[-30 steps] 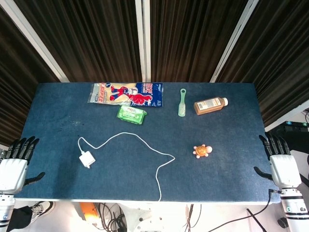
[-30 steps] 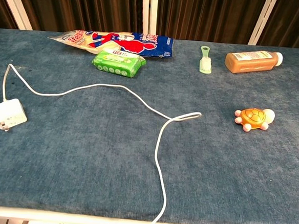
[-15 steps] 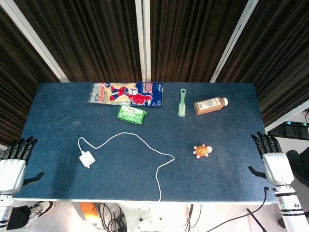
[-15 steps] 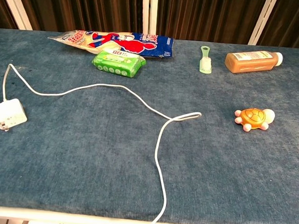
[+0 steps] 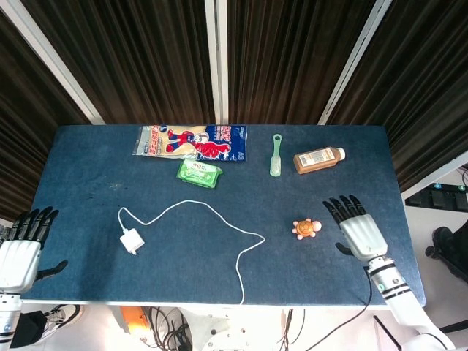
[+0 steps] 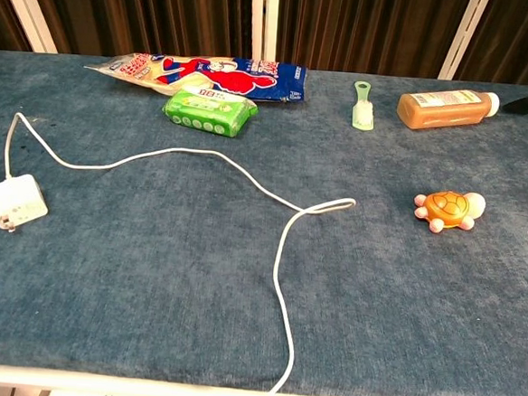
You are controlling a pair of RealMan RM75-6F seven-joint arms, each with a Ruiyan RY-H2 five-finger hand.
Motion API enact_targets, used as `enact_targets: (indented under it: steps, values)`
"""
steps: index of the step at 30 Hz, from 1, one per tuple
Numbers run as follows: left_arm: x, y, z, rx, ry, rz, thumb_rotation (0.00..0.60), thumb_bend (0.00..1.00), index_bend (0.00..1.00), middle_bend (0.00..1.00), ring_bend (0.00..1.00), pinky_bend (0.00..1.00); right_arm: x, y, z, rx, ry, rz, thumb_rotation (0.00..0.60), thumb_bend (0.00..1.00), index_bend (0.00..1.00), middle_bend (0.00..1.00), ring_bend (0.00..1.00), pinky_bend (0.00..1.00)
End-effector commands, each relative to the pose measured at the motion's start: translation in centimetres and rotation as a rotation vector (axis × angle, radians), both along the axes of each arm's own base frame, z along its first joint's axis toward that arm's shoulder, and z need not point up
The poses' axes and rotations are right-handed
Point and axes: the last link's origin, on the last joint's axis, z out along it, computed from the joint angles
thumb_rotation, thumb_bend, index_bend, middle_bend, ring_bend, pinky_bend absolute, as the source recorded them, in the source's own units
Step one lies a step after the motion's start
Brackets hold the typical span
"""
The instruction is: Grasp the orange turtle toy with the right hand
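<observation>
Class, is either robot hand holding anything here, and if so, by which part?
Nothing is held. The right hand is open beside the small orange turtle toy, apart from it; the left hand is open too.

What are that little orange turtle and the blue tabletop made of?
The orange turtle toy looks like glossy molded plastic or rubber: its shell shines. The table seems covered in matte, felt-like blue fabric with a mottled nap, though the exact textile is unclear.

Glossy plastic turtle toy [image 6: 449,209]; matt cloth table [image 6: 150,272].

one turtle toy [image 5: 308,228], one bottle [image 5: 319,159], one charger [image 5: 131,241] (corded), two packets [image 5: 193,141]
</observation>
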Motion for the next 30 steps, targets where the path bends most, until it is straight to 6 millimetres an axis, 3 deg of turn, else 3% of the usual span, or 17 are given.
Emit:
enact_targets:
  steps: [1,6,16,23,30]
  values:
    - [-0.1,0.1,0.0,-0.001,-0.001,0.002,0.600,0.00,0.06,0.03,0.00,0.00,0.8,-1.2,-2.2,0.038,0.027,0.008,0.600,0.12,0.03,0.13,0.00,0.00]
    - [-0.3,0.3,-0.1,-0.008,-0.005,0.012,0.600,0.00,0.06,0.03,0.00,0.00,1.5,-2.1,-4.4,0.056,0.031,0.007,0.600,0.14,0.08,0.17,0.00,0.00]
    - [-0.8,0.2,0.1,-0.002,-0.013,0.019,0.600,0.00,0.06,0.02,0.00,0.00,1.5,-2.9,-6.6,0.051,0.043,0.013,0.600,0.22,0.18,0.25,0.00,0.00]
    - [-1.0,0.2,0.2,-0.001,-0.015,0.021,0.600,0.00,0.06,0.02,0.00,0.00,1.1,-2.9,-7.5,0.044,0.041,0.031,0.600,0.30,0.35,0.38,0.03,0.00]
    - [-1.1,0.2,0.1,-0.003,-0.018,0.022,0.600,0.00,0.06,0.03,0.00,0.00,1.0,-2.8,-8.4,0.014,0.041,0.064,0.600,0.36,0.64,0.58,0.16,0.00]
